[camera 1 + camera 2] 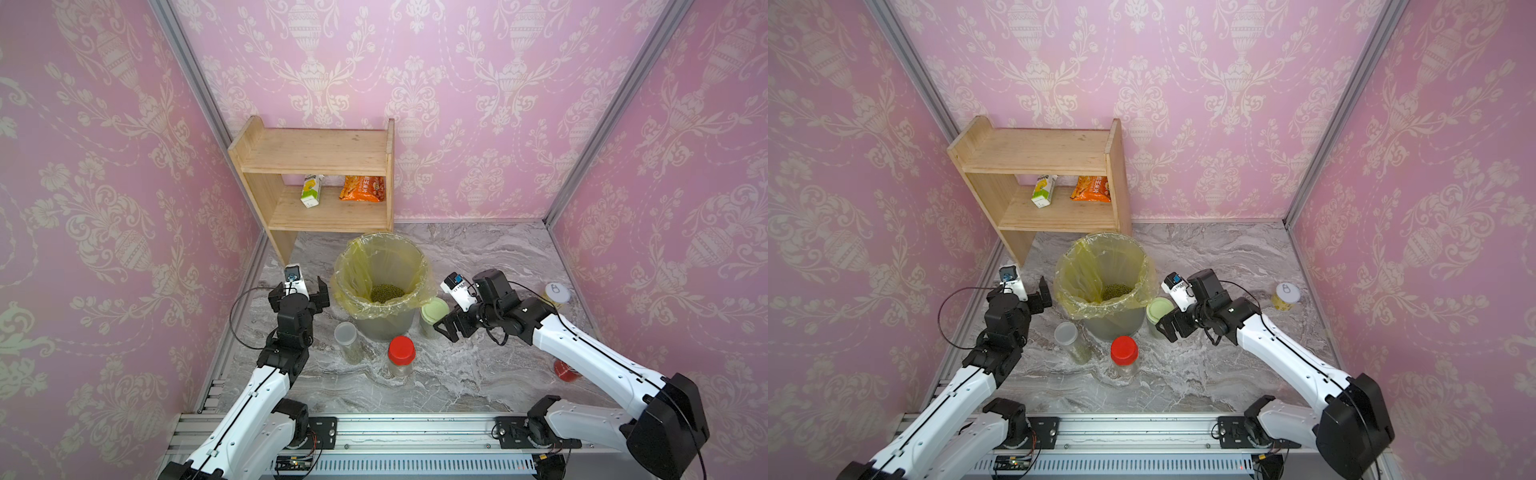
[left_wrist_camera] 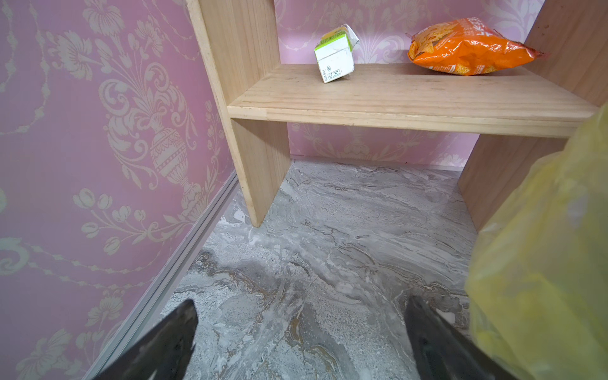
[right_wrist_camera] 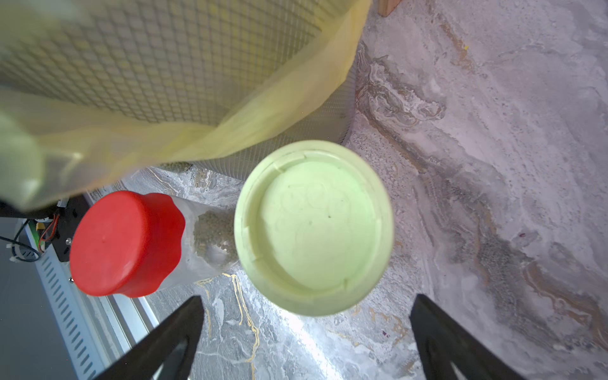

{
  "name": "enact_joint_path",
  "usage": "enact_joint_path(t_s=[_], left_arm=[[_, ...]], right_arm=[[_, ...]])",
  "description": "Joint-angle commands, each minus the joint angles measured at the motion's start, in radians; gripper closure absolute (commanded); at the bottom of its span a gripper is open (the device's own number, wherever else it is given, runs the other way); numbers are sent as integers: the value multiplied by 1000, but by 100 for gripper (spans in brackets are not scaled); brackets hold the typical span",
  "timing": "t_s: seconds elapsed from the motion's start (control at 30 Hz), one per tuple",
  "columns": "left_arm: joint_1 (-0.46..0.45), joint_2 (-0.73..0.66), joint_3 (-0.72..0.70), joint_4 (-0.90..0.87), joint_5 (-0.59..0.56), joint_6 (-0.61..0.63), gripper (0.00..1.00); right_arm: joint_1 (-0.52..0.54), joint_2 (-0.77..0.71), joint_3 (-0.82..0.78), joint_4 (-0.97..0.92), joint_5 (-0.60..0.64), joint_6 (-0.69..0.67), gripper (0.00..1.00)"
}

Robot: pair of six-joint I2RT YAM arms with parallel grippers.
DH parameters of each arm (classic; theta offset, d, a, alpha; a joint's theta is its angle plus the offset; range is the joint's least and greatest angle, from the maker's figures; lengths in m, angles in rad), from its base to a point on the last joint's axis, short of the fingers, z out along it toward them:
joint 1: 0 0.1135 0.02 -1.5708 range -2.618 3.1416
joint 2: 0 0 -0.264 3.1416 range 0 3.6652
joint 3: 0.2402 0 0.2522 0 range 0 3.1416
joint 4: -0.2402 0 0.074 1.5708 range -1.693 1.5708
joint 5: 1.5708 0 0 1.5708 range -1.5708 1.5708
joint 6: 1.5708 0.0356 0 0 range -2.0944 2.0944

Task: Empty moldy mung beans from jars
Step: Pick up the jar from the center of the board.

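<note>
Near the middle of the marbled surface (image 1: 478, 257) stands a grey bin (image 1: 386, 326) lined with a yellow bag (image 1: 353, 270), and a small heap of mung beans (image 1: 387, 293) lies at its bottom. Around its near side, all upright with lids on, stand the translucent-lidded jar (image 1: 345, 334) to the near left, slim, with beans showing in its lower part; the red-lidded jar (image 1: 402, 350) in front, apart from the bin; and the green-lidded jar (image 1: 434, 311) just beside the bin's right wall. The right wrist view shows more beans through the clear wall of the red-lidded jar. The right end effector (image 3: 307, 298) hovers with its jaws spread wide and nothing between them, close to the green-lidded jar on the side away from the bin; the pale lid lies just ahead of the fingertips, not gripped. The left end effector (image 2: 300, 304) is likewise wide and empty, above bare surface left of the bin, with the yellow bag just beside one finger, and it faces the wooden shelf (image 1: 316, 151). On the shelf's lower board sit a small carton (image 1: 311, 191) and an orange snack bag (image 1: 362, 189). Well apart, at the right edge of the surface, a yellow can (image 1: 557, 293) stands upright, and a red can (image 1: 565, 370) is partly hidden behind the right arm.
</note>
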Motion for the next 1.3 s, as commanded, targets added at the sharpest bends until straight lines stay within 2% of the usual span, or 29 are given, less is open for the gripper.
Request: enact_joint_path(t_s=[0.0,0.33,0.47,0.7,0.77,0.87,1.0,1.1,1.27], left_arm=[[-9,-1,-1,-31,-10,-37,1],[-9,33,21,-61,-23,-78,1],[-8,22,4,-31,-50,-48,1],[-9,39,-21,22,-115,-65,1],[-8,41,-37,42,-194,-101,1],[-8,24,-75,97,-211,-79,1],[-8,-6,-102,131,-200,-75,1],[-8,-12,-103,131,-213,-70,1],[-9,-20,-73,71,-132,-65,1]], right_arm=[[16,24,26,0,35,-6,0],[54,102,40,59,107,3,0],[60,137,33,96,119,22,0],[68,195,0,185,147,68,0],[68,207,-5,209,116,80,0],[68,233,0,210,120,85,7],[68,251,-5,218,139,83,22],[68,248,-13,225,145,92,28],[68,223,-30,233,180,101,38]])
